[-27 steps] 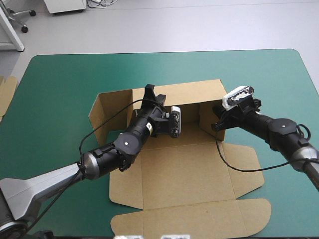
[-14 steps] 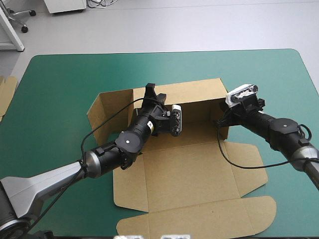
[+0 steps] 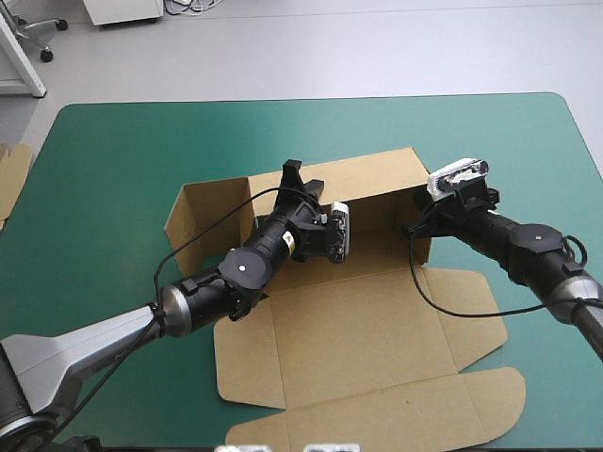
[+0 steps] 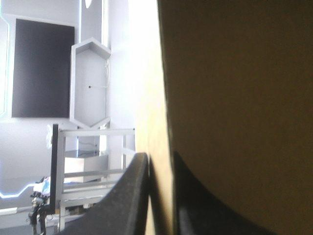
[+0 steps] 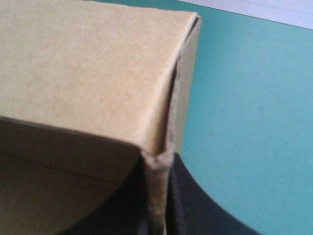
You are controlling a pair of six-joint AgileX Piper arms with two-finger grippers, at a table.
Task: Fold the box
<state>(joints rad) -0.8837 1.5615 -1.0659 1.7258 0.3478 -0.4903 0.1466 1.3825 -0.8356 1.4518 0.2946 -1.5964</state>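
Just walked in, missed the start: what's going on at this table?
Two robot arms are folding a brown box on the teal-green table. The left claw is opening at its raised back wall, the right claw is shut on its right corner. The left flap stands up; the lid lies flat toward the near edge.

The table (image 3: 113,169) is lit brightly and evenly from above in the high view; only faint shadows are cast on the box (image 3: 358,330). In the left wrist view the box is backlit and dark, with white glare beside it; in the right wrist view its inner wall is shaded
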